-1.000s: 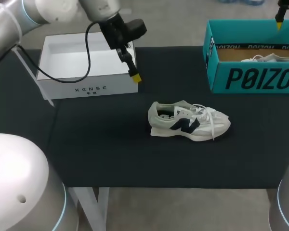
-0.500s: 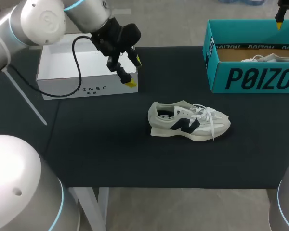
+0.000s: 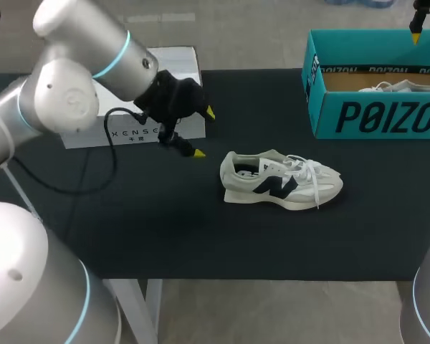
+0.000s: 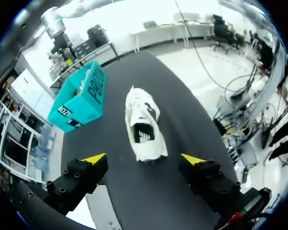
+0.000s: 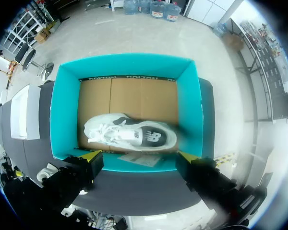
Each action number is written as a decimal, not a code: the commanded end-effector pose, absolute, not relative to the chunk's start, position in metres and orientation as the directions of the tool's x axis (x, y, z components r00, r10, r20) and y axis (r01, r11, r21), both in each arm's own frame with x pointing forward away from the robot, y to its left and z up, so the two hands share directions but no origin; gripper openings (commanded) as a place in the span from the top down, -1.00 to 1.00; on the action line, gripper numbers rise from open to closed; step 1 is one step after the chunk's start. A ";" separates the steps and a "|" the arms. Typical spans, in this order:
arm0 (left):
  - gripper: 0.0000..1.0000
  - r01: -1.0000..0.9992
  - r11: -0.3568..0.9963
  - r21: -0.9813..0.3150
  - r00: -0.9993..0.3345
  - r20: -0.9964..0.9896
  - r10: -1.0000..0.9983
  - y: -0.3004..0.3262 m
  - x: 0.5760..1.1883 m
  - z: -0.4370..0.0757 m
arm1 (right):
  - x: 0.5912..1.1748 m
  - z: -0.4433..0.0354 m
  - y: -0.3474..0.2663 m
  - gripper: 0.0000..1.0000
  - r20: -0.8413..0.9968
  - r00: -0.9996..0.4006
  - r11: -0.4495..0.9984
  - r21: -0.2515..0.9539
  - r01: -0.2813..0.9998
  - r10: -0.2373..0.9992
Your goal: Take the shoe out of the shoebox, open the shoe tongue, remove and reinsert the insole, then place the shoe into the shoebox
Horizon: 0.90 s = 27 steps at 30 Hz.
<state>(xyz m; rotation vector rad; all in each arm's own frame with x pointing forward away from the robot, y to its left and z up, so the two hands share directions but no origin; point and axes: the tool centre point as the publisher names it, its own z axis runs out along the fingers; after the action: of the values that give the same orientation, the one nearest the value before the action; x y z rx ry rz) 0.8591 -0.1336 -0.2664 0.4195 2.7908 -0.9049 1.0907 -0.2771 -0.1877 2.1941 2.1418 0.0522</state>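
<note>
right gripper (image 5: 138, 157) above an open teal shoebox (image 5: 66, 110)
its yellow-tipped fingers stand wide apart over the box's near wall. inside, a white shoe (image 5: 129, 134) sits upright on the brown cardboard floor. the shoebox sits on the dark bench (image 5: 149, 191); a white box (image 5: 24, 112) lies near it.

Black table (image 3: 201, 244) fills the view, matte and dark. White legs (image 3: 155, 308) show under its near edge. Light's soft and even.
</note>
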 end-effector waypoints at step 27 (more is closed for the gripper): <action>-1.00 0.050 0.594 -0.803 -0.998 -0.016 0.062 -0.164 0.860 -0.362 | 1.091 -0.188 -0.277 -1.00 -0.028 0.025 -0.023 0.078 0.997 0.999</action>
<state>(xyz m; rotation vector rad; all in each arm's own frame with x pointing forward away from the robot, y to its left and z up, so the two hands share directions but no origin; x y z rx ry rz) 0.8533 -0.1567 -0.3520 0.0805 2.8215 -1.3788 1.0907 -0.2771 -0.1877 2.1941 2.1419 0.0522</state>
